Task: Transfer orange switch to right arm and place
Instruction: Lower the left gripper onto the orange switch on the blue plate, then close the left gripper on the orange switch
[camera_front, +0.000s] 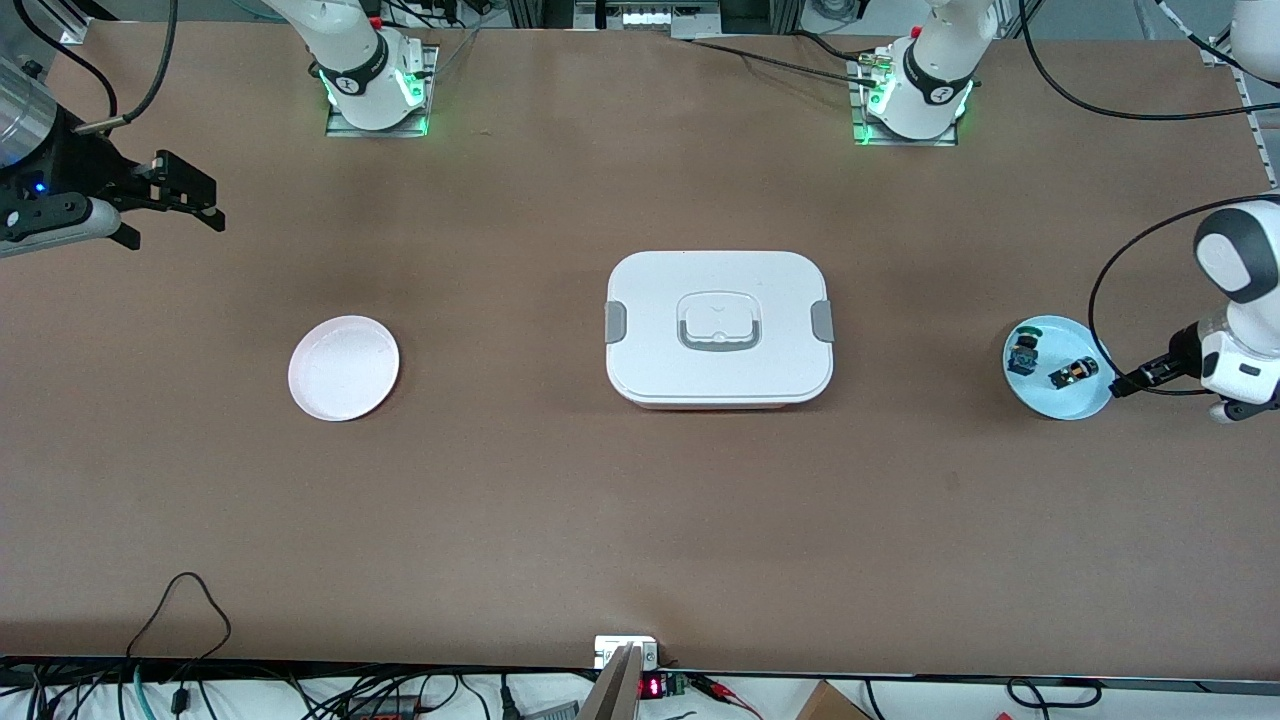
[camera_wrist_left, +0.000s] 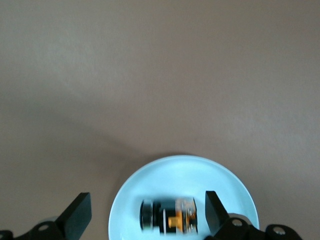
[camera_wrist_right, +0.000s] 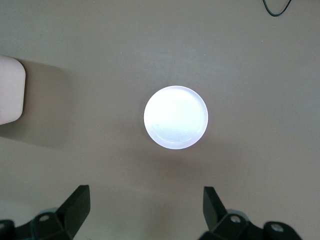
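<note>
Two plates, one lidded box (camera_front: 718, 328) mid-surface. Orange switch (camera_front: 1074, 373) lies on blue plate (camera_front: 1040, 400) near left-arm edge, beside one green-capped part (camera_front: 1023, 350). Left gripper (camera_front: 1130, 382) over plate rim, right gripper (camera_front: 190, 200) near right-arm edge; both fingers released, empty. White plate (camera_front: 343, 368) empty.

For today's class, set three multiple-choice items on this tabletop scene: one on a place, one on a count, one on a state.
1. Where does the orange switch lie?
A. on the light blue plate
B. on the white plate
C. on the white lidded box

2. How many small parts are on the light blue plate?
A. one
B. two
C. four

3. How is the left gripper?
A. shut on the switch
B. shut, empty
C. open

Answers: 1 A, the switch rests on the blue plate; 2 B, a green-capped part lies beside it; 3 C, its fingers stand apart over the plate.
</note>
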